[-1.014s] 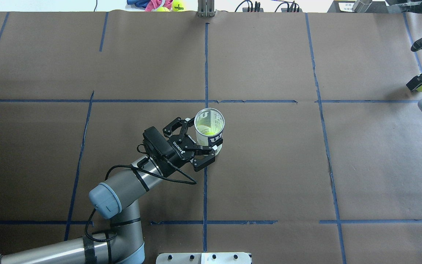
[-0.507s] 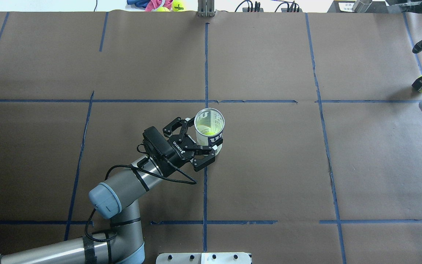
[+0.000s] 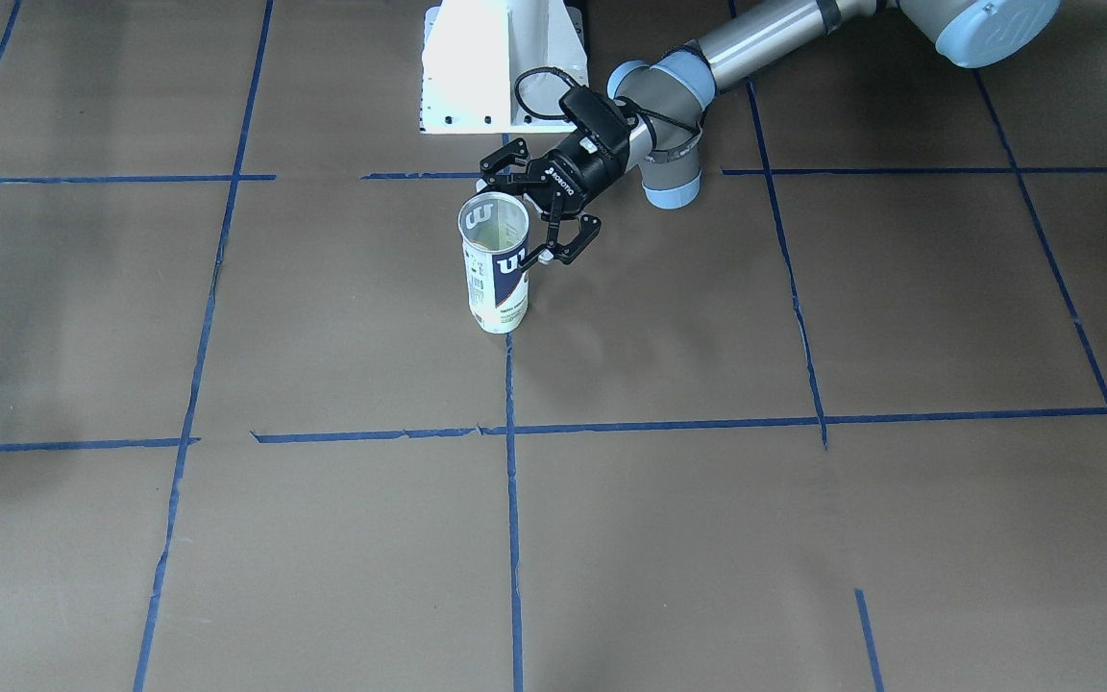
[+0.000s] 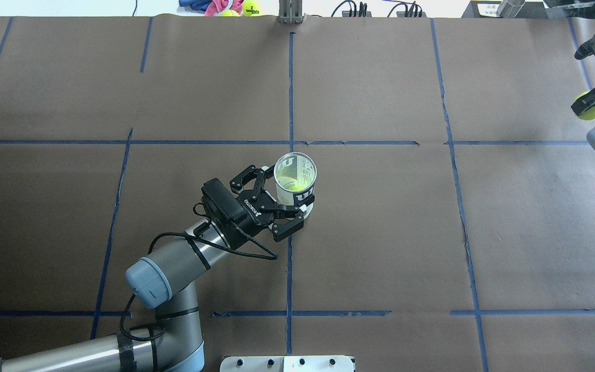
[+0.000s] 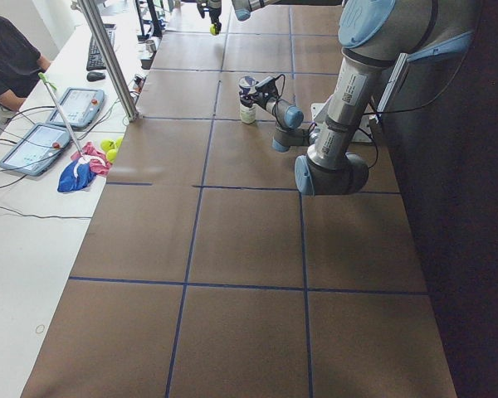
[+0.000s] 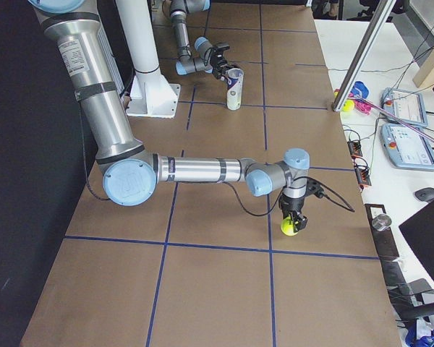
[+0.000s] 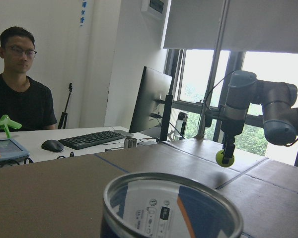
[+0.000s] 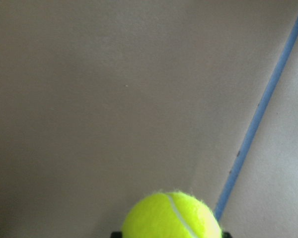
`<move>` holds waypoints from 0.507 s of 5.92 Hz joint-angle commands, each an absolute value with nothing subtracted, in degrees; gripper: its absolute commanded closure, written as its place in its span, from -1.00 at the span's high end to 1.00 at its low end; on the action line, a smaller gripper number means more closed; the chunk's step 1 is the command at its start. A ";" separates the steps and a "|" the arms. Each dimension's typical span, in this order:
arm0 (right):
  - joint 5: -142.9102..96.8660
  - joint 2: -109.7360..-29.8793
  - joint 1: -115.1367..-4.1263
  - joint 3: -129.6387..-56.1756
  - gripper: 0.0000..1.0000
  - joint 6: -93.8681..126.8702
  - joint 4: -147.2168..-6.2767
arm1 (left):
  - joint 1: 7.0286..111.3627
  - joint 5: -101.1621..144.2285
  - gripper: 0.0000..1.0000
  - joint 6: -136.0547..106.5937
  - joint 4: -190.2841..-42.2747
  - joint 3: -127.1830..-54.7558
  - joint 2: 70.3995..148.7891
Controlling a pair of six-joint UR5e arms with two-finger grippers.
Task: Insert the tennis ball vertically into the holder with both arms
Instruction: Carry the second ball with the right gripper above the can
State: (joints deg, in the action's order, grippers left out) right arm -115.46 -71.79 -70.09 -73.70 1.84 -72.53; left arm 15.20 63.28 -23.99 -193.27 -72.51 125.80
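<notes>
Over the last second the right gripper (image 4: 585,105) has drawn the tennis ball (image 4: 591,108) a little toward the far side at the right edge of the overhead view. The left arm and the holder (image 4: 296,181) have not moved. This suggests the pickup is done and the carry toward the holder is just beginning.

The right fingers are closed on the ball, which appears to hang clear above the brown bench (image 4: 380,232), well apart from the holder. The left gripper (image 4: 286,192) has its fingers spread open around the upper part of the can, which stands upright near the bench's middle.

The ball is fuzzy yellow-green with a pale seam curving over it. The clear can, open at the top, shows a yellow-green ball (image 4: 292,184) already inside.
</notes>
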 commanded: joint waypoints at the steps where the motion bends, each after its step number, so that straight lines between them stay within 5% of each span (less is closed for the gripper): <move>1: -128.42 -71.38 -69.35 -92.10 -0.77 12.75 -86.24 | 15.21 63.28 0.98 -23.99 -193.27 -72.51 125.77; 3: -142.32 -70.23 -65.16 -105.32 -0.77 38.19 -86.75 | 15.21 63.28 0.98 -23.99 -193.27 -72.42 125.77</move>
